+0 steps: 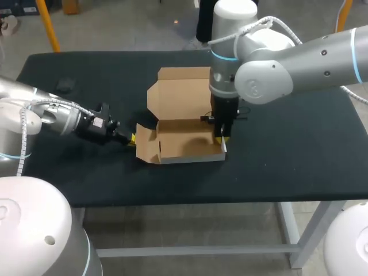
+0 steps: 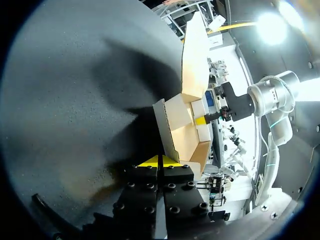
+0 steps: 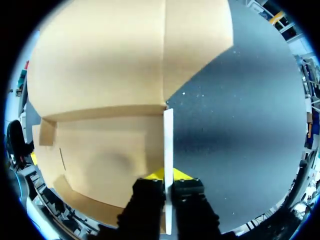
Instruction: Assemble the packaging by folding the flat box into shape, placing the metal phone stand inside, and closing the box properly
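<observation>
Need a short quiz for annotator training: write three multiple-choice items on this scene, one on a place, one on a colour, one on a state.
1. Where on the box is the right gripper?
A. Its left flap
B. Its front wall
C. Its right side wall

2. What colour is the table top?
A. White
B. Black
C. Green

3. How is the lid?
A. Open, raised behind the tray
B. Shut over the tray
C. Torn off, lying apart

Answers: 1 C, its fingers stand either side of that wall's edge; 2 B, the surface all around the box is black; 3 A, the tray's inside shows and the lid stands behind it.
</observation>
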Robot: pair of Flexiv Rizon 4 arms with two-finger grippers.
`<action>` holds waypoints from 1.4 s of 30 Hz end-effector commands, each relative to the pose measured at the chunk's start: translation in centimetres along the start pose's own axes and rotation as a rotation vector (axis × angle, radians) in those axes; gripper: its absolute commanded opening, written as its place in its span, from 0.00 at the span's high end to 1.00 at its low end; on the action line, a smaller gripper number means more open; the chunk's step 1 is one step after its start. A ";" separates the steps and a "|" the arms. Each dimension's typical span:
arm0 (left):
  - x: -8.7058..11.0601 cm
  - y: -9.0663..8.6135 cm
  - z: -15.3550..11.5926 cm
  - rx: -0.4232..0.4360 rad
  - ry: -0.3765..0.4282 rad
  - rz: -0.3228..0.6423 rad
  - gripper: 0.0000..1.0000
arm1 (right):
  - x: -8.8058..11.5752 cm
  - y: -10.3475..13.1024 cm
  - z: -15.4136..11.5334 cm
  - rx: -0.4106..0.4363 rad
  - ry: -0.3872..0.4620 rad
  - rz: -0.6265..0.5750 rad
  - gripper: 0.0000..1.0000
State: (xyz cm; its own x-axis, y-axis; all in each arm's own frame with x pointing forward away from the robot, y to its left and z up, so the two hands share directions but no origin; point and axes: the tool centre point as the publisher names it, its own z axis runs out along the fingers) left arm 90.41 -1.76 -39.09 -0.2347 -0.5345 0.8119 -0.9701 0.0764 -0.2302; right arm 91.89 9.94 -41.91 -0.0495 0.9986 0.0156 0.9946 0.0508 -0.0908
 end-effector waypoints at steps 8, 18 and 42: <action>2.0 -0.3 0.7 0.011 0.077 -0.001 1.00 | 0.1 0.1 0.0 0.004 -0.002 -0.001 1.00; 3.7 -0.4 1.9 0.004 0.103 0.013 1.00 | 0.1 0.1 0.0 0.004 -0.002 -0.001 1.00; 3.6 -0.2 2.3 0.025 0.081 -0.003 0.88 | 0.1 0.1 0.0 0.004 -0.002 -0.001 1.00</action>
State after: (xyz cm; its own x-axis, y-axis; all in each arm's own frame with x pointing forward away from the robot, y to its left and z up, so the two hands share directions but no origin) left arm 89.93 -5.66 -37.22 -0.2388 -0.4652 0.8524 -0.9688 0.0545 -0.2417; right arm 91.89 9.94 -41.91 -0.0496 0.9986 0.0156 0.9946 0.0508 -0.0908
